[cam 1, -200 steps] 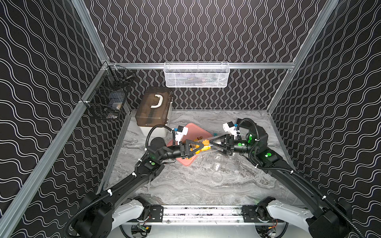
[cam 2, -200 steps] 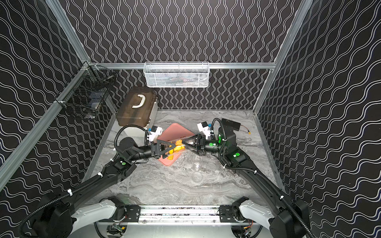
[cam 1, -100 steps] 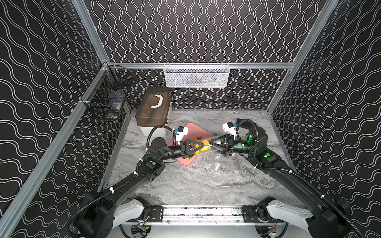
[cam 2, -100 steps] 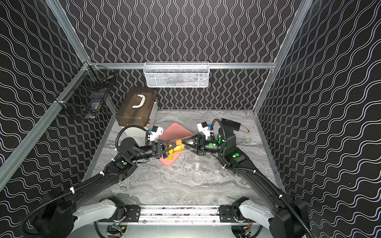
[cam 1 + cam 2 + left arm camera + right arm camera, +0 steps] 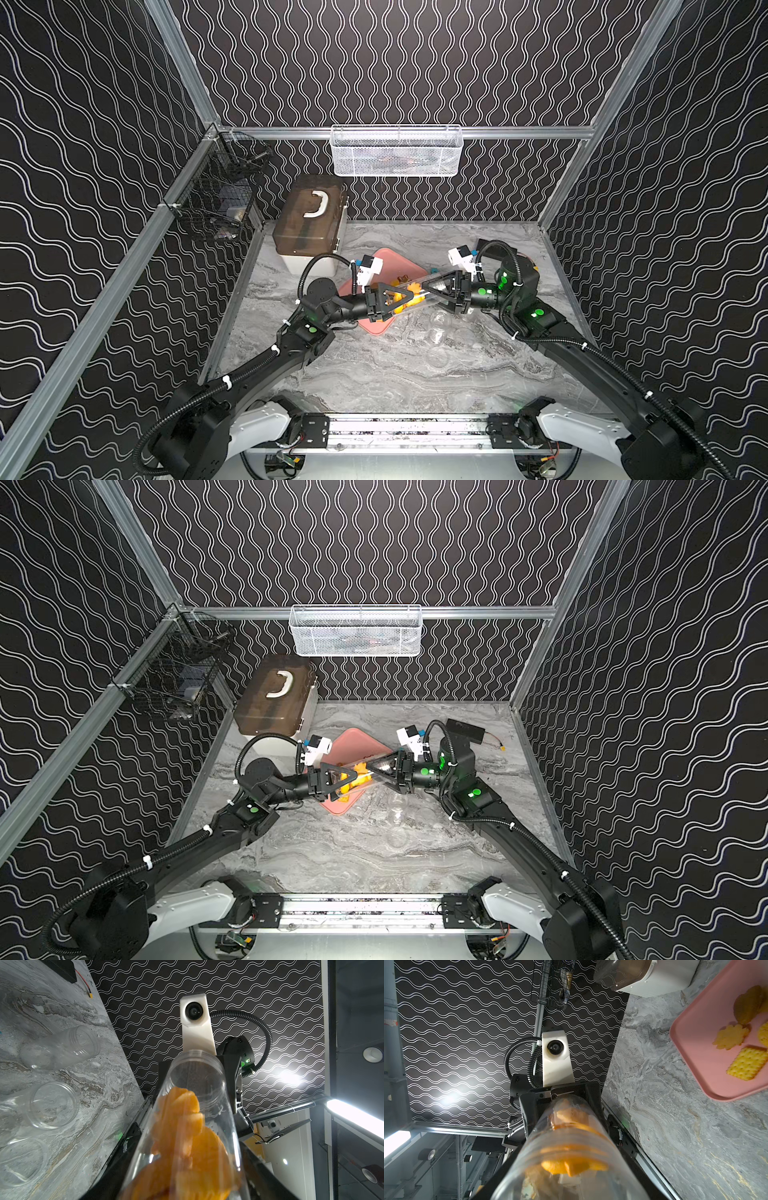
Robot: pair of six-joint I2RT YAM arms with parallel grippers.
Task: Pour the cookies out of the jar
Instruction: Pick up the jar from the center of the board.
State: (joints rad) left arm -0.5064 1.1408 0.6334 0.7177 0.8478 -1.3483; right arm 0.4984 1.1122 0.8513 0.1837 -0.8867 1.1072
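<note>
Both arms meet over the grey marbled desk. The clear plastic cylindrical jar lies on its side in the air above the pink rectangular tray, held end to end btwn the two grippers. R gripper is clenched on one end of the jar. L gripper grasps the other end, w/ its fingers against both sides of the jar wall in the L wrist view.

Orange-yellow flat cookies are bunched inside the jar. More cookies lie on the tray: R wrist view shows a yellow flower-shaped one, a yellow rectangular one and a brown round one, all close together.

Three other clear plastic jars rest on the desk just beside the tray, on the R arm's side, all of them standing upright.

At the back L of the desk stands a brown-lidded white box w/ a white handle. A white mesh basket hangs on the rear rail and a black wire basket on the L rail.
</note>
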